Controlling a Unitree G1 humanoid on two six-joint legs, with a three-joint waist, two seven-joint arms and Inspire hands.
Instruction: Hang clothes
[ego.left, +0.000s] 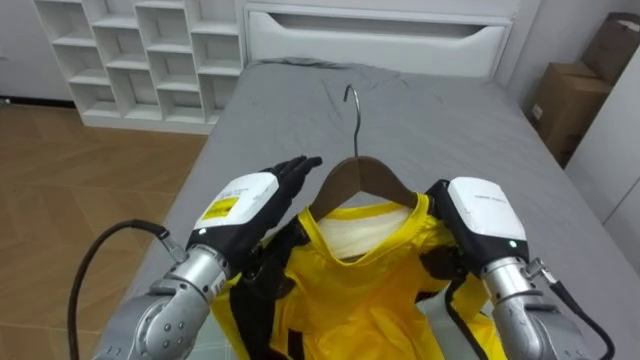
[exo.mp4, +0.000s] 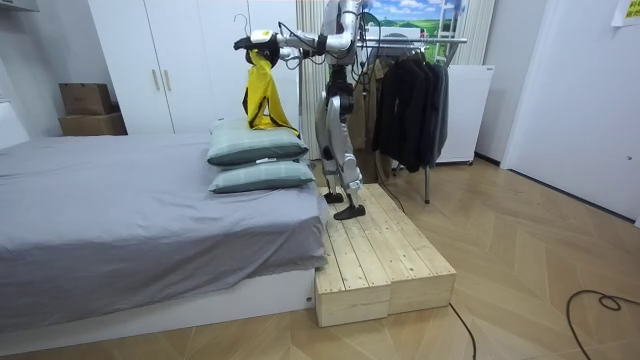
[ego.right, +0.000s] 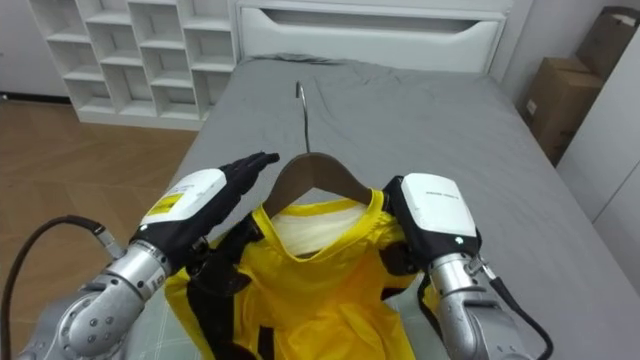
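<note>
Shirt (ego.left: 350, 290), yellow, already sits on the wooden hanger (ego.left: 365, 175), lower centre of the eye views, above the bed (ego.left: 420, 110). The left hand (ego.left: 250, 205) is wide open beside one hanger shoulder; the right hand's (ego.left: 480, 215) hold I cannot tell. Hanging is left: the rack (exo.mp4: 440, 41), upper middle of the room view, stands behind the robot.

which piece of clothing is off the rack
The yellow shirt on the wooden hanger, held over the bed; the dark clothes hang on the rack.
</note>
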